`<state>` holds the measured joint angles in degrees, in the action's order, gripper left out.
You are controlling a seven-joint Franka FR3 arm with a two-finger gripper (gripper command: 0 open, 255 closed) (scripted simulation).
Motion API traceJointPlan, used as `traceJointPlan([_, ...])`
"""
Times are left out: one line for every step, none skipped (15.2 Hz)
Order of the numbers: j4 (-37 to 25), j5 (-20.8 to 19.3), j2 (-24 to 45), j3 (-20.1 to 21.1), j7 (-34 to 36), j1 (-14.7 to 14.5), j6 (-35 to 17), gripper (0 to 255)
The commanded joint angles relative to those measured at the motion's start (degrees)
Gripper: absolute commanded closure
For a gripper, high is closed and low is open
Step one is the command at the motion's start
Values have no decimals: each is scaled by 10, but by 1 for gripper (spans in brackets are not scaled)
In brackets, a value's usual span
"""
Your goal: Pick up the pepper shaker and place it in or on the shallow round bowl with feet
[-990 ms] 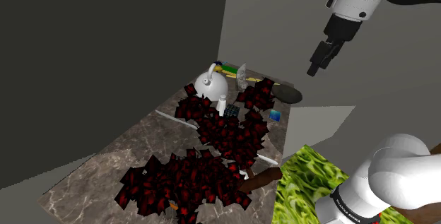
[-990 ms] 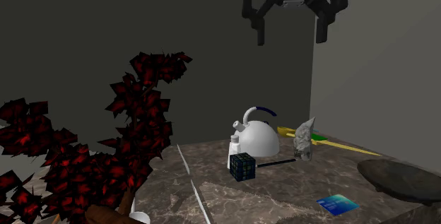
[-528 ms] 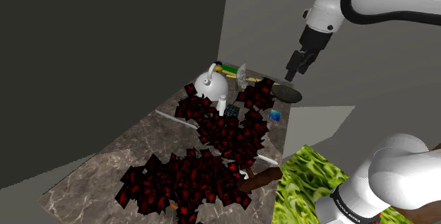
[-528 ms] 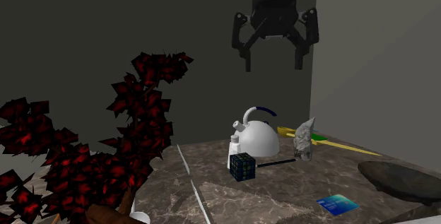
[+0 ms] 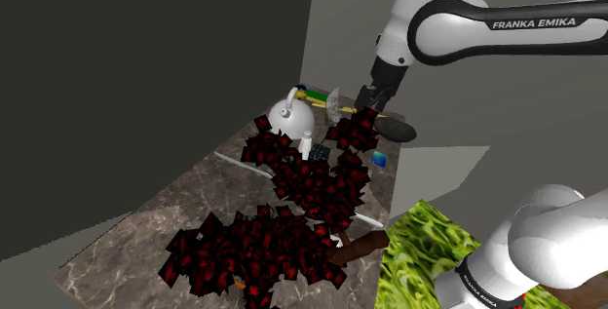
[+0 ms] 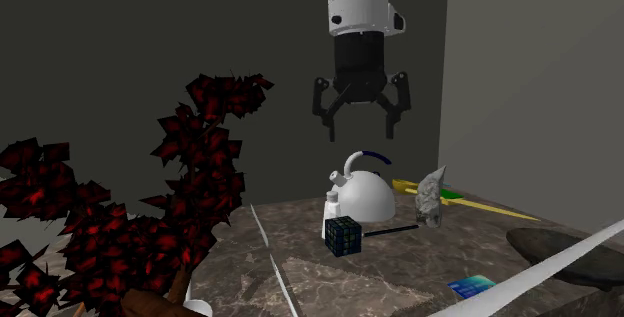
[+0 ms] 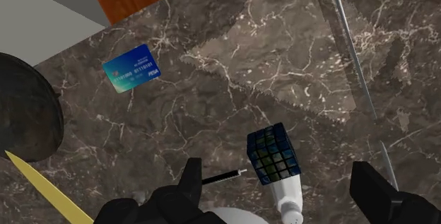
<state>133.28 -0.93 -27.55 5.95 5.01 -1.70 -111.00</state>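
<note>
Beside the dark cube point(image 6: 342, 236) stands the small white pepper shaker point(image 6: 331, 207); fingers point(image 7: 191, 184) spread wide above.

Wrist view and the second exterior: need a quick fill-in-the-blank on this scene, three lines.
The gripper, hanging over the white kettle, is ___.
The white pepper shaker stands right beside the dark puzzle ___.
The card lying near the dark bowl is ___.
Missing: open; cube; blue.
</note>
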Motion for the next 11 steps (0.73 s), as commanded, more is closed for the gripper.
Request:
traceJointPlan([-10,-4,44,9,13,1,-38,0])
traceJointPlan([-15,-7,63,13,18,1,-54,0])
traceJointPlan([-22,-10,83,17,24,2,-69,0])
traceJointPlan([-29,-14,103,21,31,2,-83,0])
traceJointPlan([-37,-19,124,24,37,3,-97,0])
traceJointPlan([-45,-23,144,28,44,4,-110,0])
traceJointPlan([-55,-29,165,31,51,4,-123,0])
traceJointPlan([-65,-35,186,34,58,4,-135,0])
traceJointPlan([-76,-41,208,36,65,4,-146,0])
traceJointPlan([-88,-48,229,39,73,4,-156,0])
traceJointPlan([-101,-56,251,41,81,4,-166,0])
